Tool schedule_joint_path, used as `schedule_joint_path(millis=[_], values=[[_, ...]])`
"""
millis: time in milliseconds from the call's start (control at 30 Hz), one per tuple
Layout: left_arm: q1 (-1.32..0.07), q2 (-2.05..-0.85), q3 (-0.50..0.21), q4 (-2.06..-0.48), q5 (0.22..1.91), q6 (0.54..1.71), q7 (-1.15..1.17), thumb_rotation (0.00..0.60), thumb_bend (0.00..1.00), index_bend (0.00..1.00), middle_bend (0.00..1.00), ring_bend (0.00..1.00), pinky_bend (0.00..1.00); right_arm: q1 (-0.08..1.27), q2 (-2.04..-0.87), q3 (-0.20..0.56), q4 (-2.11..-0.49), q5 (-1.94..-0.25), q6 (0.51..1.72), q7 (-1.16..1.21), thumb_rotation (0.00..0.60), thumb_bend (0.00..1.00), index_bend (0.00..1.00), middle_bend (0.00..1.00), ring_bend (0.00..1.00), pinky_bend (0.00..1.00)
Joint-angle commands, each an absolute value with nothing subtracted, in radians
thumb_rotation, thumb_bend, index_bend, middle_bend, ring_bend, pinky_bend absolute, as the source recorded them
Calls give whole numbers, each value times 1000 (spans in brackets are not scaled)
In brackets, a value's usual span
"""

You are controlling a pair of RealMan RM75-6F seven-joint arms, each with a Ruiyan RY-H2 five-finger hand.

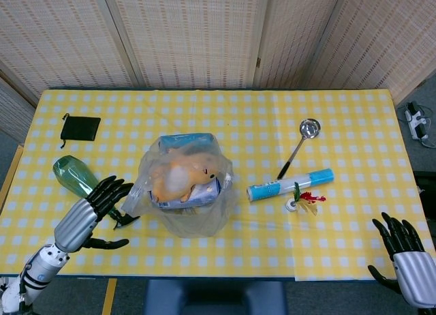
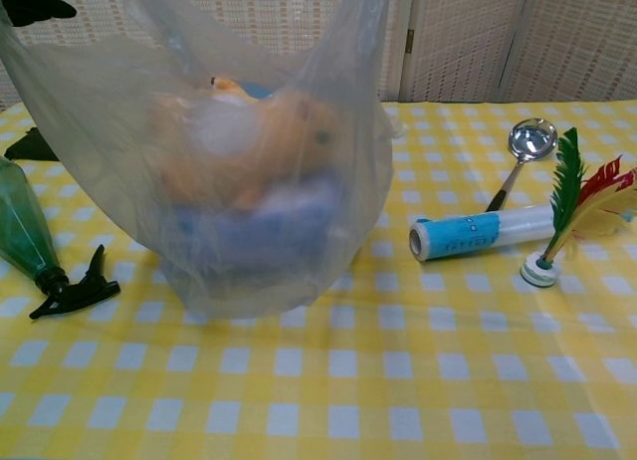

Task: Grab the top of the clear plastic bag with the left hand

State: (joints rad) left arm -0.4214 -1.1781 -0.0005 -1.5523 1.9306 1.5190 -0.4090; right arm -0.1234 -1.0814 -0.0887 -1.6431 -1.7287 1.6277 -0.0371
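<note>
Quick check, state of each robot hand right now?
Left robot hand: open, fingers spread, holding nothing, near the clear plastic bag.
Right robot hand: open, fingers apart, holding nothing.

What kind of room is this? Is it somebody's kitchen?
Probably not a kitchen; more likely a robot practice room. Woven folding screens stand behind one table with a yellow checked cloth, and unrelated things lie on it: a ladle, a green spray bottle, a feather shuttlecock.
</note>
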Motion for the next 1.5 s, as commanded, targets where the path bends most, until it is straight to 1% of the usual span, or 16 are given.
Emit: schedule_joint_path(millis=[33, 100, 267, 367, 500, 567, 667, 833, 1033, 1100, 1233, 1267, 1333, 1400, 1500], values=[[-455, -1192, -7, -1571, 1944, 1491, -398, 537, 67, 45, 117, 92, 62, -123, -1078, -91, -1644, -1731, 1627, -34, 600, 235, 0, 0, 0, 0], [-474, -1199, -14, -1579, 1943, 1474, -391, 528, 65, 45, 118, 92, 61, -123, -1076, -92, -1644, -1732, 1628, -33, 600, 235, 0, 0, 0, 0], [-517, -1216, -29, -1593, 1928, 1431, -376, 466, 57, 51, 121, 94, 45, -124, -1072, -92, -1642, -1730, 1631, -22, 600, 235, 0, 0, 0, 0], [-543, -1219, -32, -1610, 1925, 1401, -367, 455, 57, 50, 121, 99, 48, -122, -1070, -90, -1642, -1723, 1628, -15, 600, 235, 0, 0, 0, 0], [-572, -1227, -36, -1630, 1927, 1376, -358, 415, 57, 49, 124, 127, 67, -119, -1070, -88, -1642, -1716, 1620, -16, 600, 235, 0, 0, 0, 0], [-584, -1233, -36, -1635, 1925, 1365, -354, 407, 56, 49, 124, 130, 68, -118, -1070, -88, -1643, -1715, 1618, -17, 600, 235, 0, 0, 0, 0], [-599, -1240, -36, -1640, 1925, 1358, -354, 401, 57, 49, 124, 131, 75, -117, -1070, -88, -1644, -1712, 1615, -18, 600, 235, 0, 0, 0, 0], [-611, -1252, -32, -1636, 1929, 1371, -364, 405, 57, 52, 128, 162, 146, -115, -1070, -86, -1645, -1709, 1612, -20, 600, 235, 0, 0, 0, 0], [-636, -1263, -24, -1627, 1919, 1349, -389, 436, 57, 52, 128, 164, 179, -112, -1069, -84, -1647, -1703, 1607, -20, 600, 235, 0, 0, 0, 0], [-647, -1270, -25, -1621, 1915, 1339, -396, 447, 57, 52, 128, 163, 183, -111, -1069, -83, -1647, -1700, 1604, -19, 600, 235, 0, 0, 0, 0], [-673, -1287, -29, -1605, 1896, 1310, -410, 448, 57, 53, 129, 163, 175, -110, -1067, -81, -1648, -1692, 1602, -15, 600, 235, 0, 0, 0, 0], [-677, -1290, -30, -1603, 1890, 1306, -414, 446, 57, 54, 129, 161, 172, -111, -1066, -81, -1648, -1691, 1603, -13, 600, 235, 0, 0, 0, 0], [-685, -1293, -32, -1604, 1879, 1299, -421, 411, 57, 61, 128, 150, 166, -110, -1065, -79, -1648, -1685, 1601, -8, 600, 235, 0, 0, 0, 0], [-695, -1294, -35, -1608, 1873, 1294, -435, 388, 57, 63, 128, 147, 167, -109, -1063, -78, -1649, -1678, 1597, -4, 600, 235, 0, 0, 0, 0], [-715, -1296, -37, -1613, 1862, 1278, -474, 385, 57, 62, 128, 151, 175, -108, -1061, -76, -1649, -1675, 1596, 0, 600, 235, 0, 0, 0, 0]])
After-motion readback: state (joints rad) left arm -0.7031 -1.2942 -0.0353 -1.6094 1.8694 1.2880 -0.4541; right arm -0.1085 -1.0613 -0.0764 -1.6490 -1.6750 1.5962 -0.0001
